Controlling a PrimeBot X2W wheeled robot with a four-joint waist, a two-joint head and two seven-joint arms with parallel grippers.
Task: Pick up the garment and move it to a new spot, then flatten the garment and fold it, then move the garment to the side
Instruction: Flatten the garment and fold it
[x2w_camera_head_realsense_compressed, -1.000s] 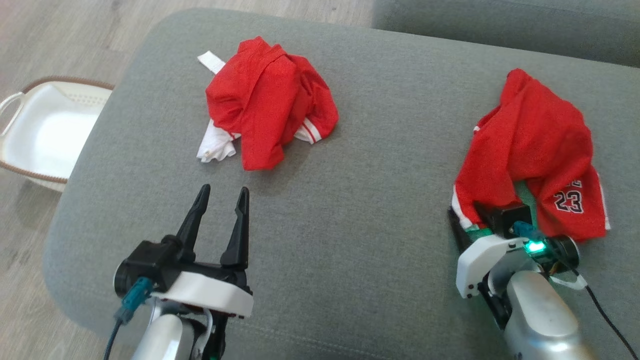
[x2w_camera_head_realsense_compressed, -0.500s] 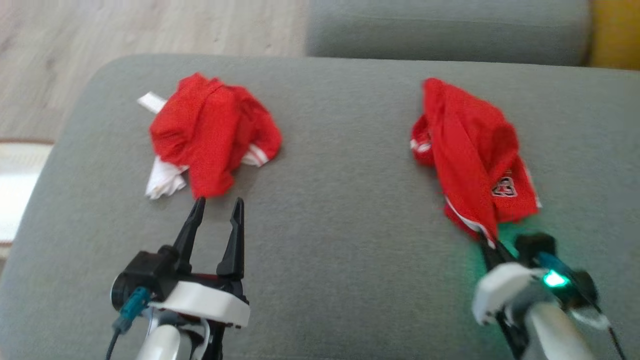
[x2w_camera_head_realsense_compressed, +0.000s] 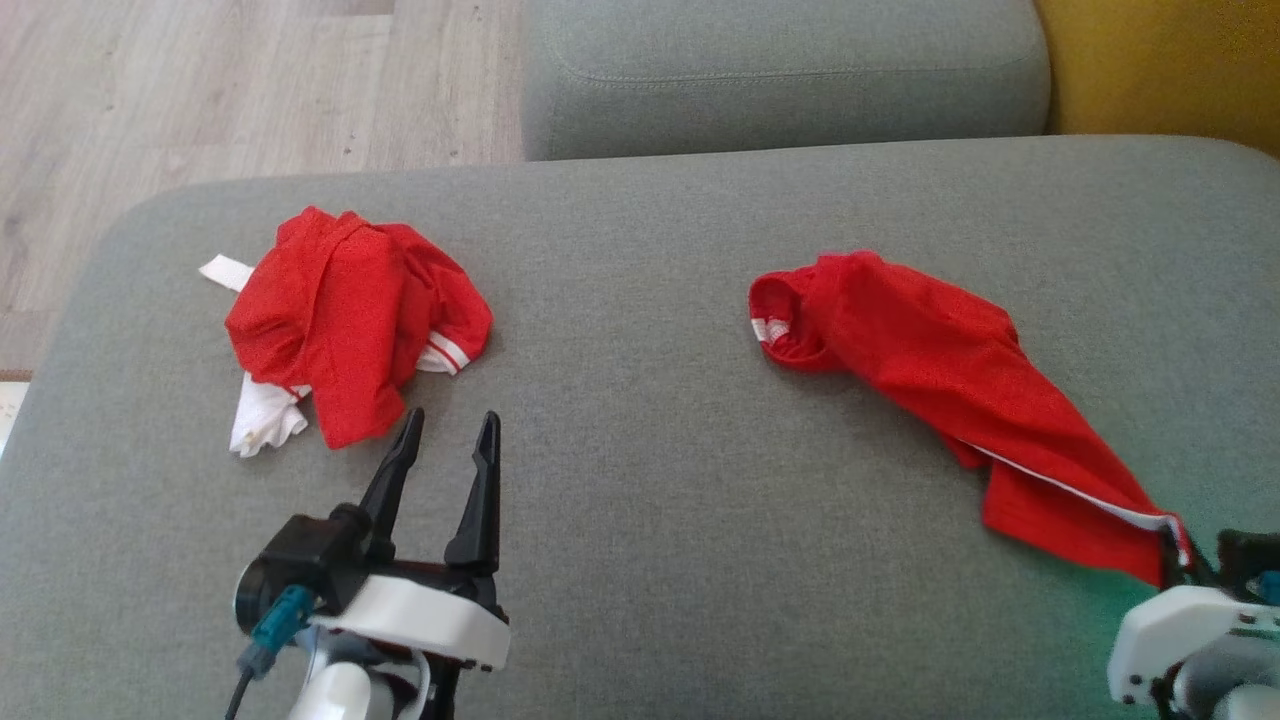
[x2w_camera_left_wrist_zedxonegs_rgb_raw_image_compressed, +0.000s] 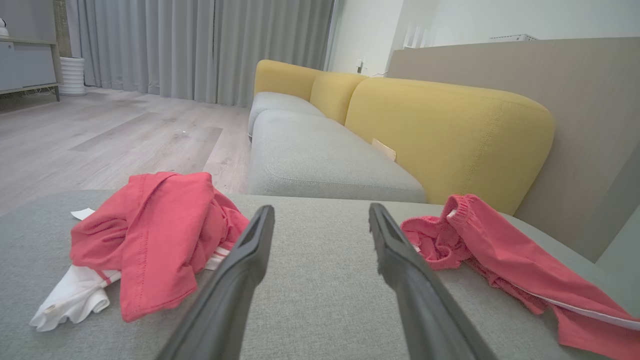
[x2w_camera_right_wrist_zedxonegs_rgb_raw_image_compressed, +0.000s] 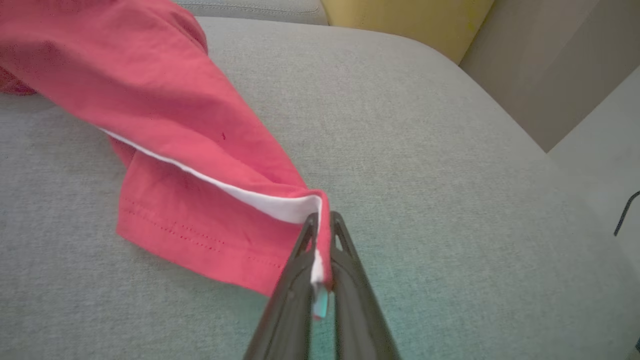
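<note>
A broad grey seat cushion (x2w_camera_head_realsense_compressed: 640, 560) took up most of the scene and carried everything else. Beyond its far edge lay a wooden floor (x2w_camera_head_realsense_compressed: 200, 90) at the left, a second grey cushion (x2w_camera_head_realsense_compressed: 780, 70) in the middle and a yellow backrest (x2w_camera_head_realsense_compressed: 1160, 70) at the far right.

The garment (x2w_camera_head_realsense_compressed: 930, 360), red with a white stripe, lay on the right half of the cushion. It was drawn out in a long diagonal, from its gathered waistband near the middle down to the near right corner. Well apart from it, on the left half, sat a crumpled red heap (x2w_camera_head_realsense_compressed: 340, 310) with a bit of white cloth (x2w_camera_head_realsense_compressed: 262, 425) poking out at its near left side.

The left gripper (x2w_camera_head_realsense_compressed: 451, 418) hovered well above the cushion just near of that heap, its fingers spread apart and nothing between them. The right gripper (x2w_camera_right_wrist_zedxonegs_rgb_raw_image_compressed: 324, 220) had its fingers pressed together on the garment's near corner, pinching the white-edged hem, which was lifted off the cushion there.
</note>
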